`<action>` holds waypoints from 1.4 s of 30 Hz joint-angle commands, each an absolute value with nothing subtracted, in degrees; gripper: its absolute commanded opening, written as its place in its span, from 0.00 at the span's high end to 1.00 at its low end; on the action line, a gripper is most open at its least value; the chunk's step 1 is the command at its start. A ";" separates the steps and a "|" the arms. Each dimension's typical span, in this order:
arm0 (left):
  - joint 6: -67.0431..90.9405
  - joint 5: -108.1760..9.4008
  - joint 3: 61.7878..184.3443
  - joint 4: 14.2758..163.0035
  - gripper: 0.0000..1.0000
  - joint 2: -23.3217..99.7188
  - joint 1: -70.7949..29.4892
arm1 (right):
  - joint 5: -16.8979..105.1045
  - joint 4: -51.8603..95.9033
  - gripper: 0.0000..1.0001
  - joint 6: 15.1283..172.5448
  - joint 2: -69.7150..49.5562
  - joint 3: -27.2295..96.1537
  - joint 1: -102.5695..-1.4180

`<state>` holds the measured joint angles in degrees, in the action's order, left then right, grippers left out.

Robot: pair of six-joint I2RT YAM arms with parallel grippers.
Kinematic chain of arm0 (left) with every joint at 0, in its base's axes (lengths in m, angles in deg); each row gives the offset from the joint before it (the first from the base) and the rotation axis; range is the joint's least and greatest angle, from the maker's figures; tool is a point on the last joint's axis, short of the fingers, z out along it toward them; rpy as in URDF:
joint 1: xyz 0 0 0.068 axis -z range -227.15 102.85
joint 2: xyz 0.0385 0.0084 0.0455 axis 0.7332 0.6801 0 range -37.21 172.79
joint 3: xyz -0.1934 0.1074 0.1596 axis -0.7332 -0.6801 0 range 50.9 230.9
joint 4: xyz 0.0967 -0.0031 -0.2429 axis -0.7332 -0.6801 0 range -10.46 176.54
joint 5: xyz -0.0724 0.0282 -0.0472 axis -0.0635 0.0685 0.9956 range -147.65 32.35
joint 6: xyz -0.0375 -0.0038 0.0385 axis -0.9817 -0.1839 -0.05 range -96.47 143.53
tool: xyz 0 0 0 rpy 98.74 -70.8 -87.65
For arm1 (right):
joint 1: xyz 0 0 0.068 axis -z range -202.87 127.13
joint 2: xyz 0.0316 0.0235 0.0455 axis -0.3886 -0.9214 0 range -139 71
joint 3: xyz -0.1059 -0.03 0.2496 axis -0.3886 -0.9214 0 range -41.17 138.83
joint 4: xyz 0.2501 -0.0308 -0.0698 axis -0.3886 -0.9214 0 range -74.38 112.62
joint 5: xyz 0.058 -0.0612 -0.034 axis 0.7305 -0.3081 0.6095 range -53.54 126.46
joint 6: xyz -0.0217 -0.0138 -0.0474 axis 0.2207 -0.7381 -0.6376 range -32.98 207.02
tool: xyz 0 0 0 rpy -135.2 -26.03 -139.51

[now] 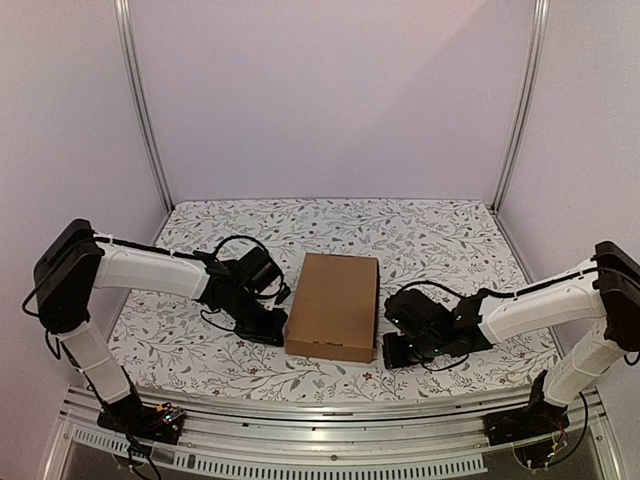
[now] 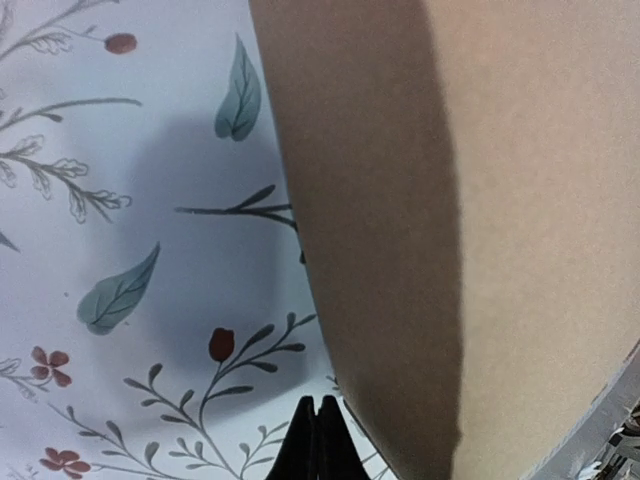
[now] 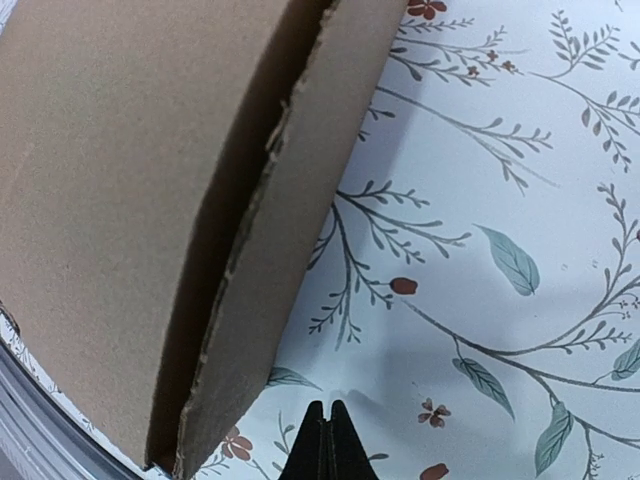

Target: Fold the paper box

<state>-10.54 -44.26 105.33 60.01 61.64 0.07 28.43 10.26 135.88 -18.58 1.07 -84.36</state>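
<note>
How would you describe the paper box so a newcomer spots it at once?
On the floral tablecloth, look between the left arm and right arm. The paper box lies there flat and closed, the only plain brown rectangle on the leafy print.

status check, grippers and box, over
Left gripper shut, empty, just left of paper box. Right gripper shut, empty, just right of it. Box closed, flat on floral mat.
</note>
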 commanded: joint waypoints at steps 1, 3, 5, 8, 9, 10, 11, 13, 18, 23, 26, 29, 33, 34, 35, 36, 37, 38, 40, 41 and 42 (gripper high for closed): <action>-9.61 -45.77 104.95 58.96 1.00 58.80 0.40 | 27.21 10.06 1.00 137.54 -16.01 -0.86 -84.55; -9.61 -45.45 105.10 58.95 1.00 58.67 0.40 | 27.52 10.09 1.00 137.58 -15.68 -0.87 -84.67; -9.84 -44.73 105.48 59.14 1.00 58.83 0.50 | 27.73 10.36 1.00 137.80 -15.87 -0.21 -85.06; -10.11 -43.60 106.43 59.83 1.00 59.66 1.27 | 28.80 11.66 1.00 137.62 -17.55 2.79 -86.18; -10.13 -43.32 106.93 59.95 1.00 60.22 1.73 | 29.52 12.35 1.00 137.44 -18.31 4.88 -86.38; -10.33 -43.08 107.56 60.28 1.00 60.87 2.23 | 30.22 13.01 1.00 137.20 -20.14 6.77 -86.49; -10.49 -42.87 108.18 60.61 1.00 61.73 2.65 | 31.52 13.91 1.00 136.81 -21.44 8.59 -86.57; -11.13 -41.45 109.68 61.93 1.00 63.31 3.50 | 34.26 16.55 1.00 136.40 -24.75 12.45 -86.98; -12.34 -38.83 111.74 64.66 1.00 66.03 5.95 | 35.82 17.55 1.00 135.99 -31.17 16.17 -87.51; -12.38 -38.90 110.99 64.94 1.00 65.66 6.55 | 34.62 17.44 1.00 137.08 -29.60 12.55 -87.53; -12.10 -39.50 110.84 64.51 1.00 65.39 6.47 | 32.88 16.12 1.00 137.08 -27.91 11.81 -87.46; -11.55 -41.55 110.83 63.01 1.00 64.36 6.15 | 31.38 13.64 1.00 136.09 -26.49 11.82 -87.17; -9.98 -44.33 110.99 60.08 1.00 62.10 4.58 | 29.15 9.99 0.97 134.20 -24.42 11.51 -86.34; -9.53 -45.23 111.08 59.21 1.00 61.34 4.08 | 28.48 8.91 0.96 133.82 -23.40 11.36 -85.99; -9.18 -46.27 111.18 58.46 0.99 60.75 3.57 | 27.85 7.94 0.95 133.10 -22.76 11.19 -85.55; -8.84 -46.95 111.31 57.66 0.98 59.97 3.11 | 27.18 7.07 0.94 132.67 -21.86 10.94 -85.22; -8.48 -47.81 111.47 57.04 0.95 59.35 2.64 | 26.24 6.24 0.92 132.01 -21.17 10.73 -84.91; -8.28 -48.55 111.65 56.43 0.93 58.70 2.23 | 25.49 5.21 0.90 131.56 -19.87 10.55 -84.43; -7.51 -50.12 112.43 54.59 0.88 57.66 1.63 | 23.98 3.03 0.85 130.24 -18.03 10.42 -83.53; -7.04 -51.40 113.04 53.40 0.87 57.24 1.43 | 23.21 1.85 0.81 129.66 -16.76 10.53 -83.07; -6.58 -52.75 113.71 52.31 0.86 56.82 1.32 | 22.27 0.56 0.78 128.70 -16.00 10.65 -82.70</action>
<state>-9.31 -49.86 110.23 53.74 59.78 1.84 25.94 1.99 132.65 -20.48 10.16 -84.06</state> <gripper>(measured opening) 0.125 0.170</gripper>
